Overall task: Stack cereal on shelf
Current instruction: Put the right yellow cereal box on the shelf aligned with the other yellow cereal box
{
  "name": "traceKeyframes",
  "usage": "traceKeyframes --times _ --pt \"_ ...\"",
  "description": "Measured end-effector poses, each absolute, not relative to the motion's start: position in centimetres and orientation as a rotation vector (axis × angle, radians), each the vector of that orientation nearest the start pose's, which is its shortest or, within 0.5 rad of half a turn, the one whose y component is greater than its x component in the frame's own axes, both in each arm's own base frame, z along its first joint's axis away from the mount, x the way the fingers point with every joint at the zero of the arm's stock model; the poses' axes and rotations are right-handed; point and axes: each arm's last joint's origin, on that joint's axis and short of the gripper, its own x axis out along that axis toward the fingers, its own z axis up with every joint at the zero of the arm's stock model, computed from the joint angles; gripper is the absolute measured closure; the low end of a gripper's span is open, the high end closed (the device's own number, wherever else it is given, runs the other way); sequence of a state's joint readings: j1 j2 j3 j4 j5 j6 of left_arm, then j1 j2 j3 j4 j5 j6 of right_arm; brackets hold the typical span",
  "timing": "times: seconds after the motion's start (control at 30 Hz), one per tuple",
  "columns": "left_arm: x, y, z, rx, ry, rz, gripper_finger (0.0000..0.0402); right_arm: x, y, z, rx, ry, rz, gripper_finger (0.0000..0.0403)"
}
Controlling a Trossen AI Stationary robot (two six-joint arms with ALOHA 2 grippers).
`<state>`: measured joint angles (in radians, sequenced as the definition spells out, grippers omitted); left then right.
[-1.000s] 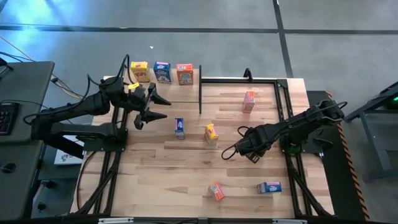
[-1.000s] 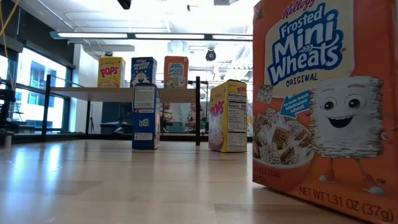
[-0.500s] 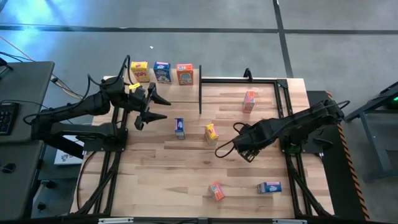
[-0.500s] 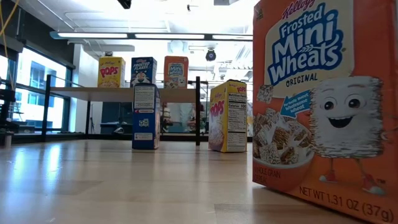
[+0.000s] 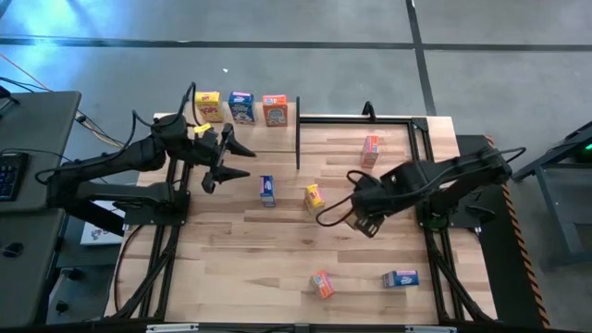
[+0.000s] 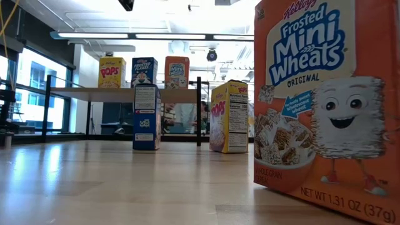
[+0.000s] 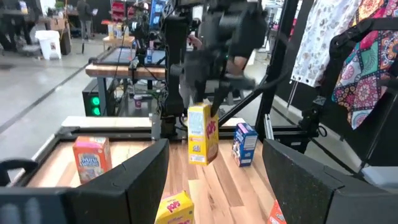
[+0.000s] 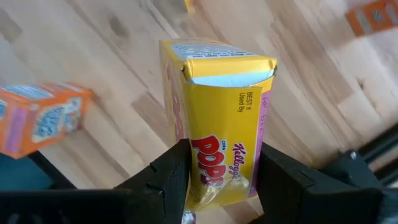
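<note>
Gripping a yellow cereal box (image 8: 217, 124), the right tool (image 8: 217, 177) hangs above the table (image 5: 277, 240).

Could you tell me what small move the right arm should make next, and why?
Probably swing toward the shelf: the right gripper is shut on a yellow box, and the shelf has bare room beside its three standing boxes.

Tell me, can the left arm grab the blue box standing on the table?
Probably yes. The left gripper is open and empty, and the blue box stands just past its fingers, with only bare table between them.
</note>
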<state>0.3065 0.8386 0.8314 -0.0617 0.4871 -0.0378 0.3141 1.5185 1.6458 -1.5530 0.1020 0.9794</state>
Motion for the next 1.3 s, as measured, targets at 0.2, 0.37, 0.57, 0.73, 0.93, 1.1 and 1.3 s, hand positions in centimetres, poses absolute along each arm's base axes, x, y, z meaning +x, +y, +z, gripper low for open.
traceKeyframes --times 0.2,0.37,0.57,0.73,0.93,1.1,1.3 --pt "19.5 4.6 33.9 -0.095 0.135 -0.185 0.0151 25.0 7.6 37.5 0.467 1.225 -0.442 0.0249" --pt "21.2 4.6 32.8 -0.110 0.177 -0.206 0.0151 25.9 7.2 37.7 0.446 1.168 -0.375 0.0249" --pt "22.9 4.2 31.7 -0.121 0.215 -0.240 0.0151 26.8 6.2 37.9 0.401 1.113 -0.329 0.0249" --pt "23.9 3.7 30.9 -0.129 0.248 -0.269 0.0151 27.6 5.3 38.1 0.361 1.059 -0.286 0.0249" --pt "24.5 3.3 30.3 -0.165 0.278 -0.286 0.0151 28.4 4.5 38.5 0.321 1.002 -0.223 0.0249" --pt "24.2 3.0 30.5 -0.172 0.285 -0.295 0.0151 29.2 4.5 39.0 0.320 0.924 -0.149 0.0249" --pt "23.7 2.9 31.2 -0.201 0.306 -0.289 0.0151 29.4 4.6 39.2 0.328 0.895 -0.122 0.0249"
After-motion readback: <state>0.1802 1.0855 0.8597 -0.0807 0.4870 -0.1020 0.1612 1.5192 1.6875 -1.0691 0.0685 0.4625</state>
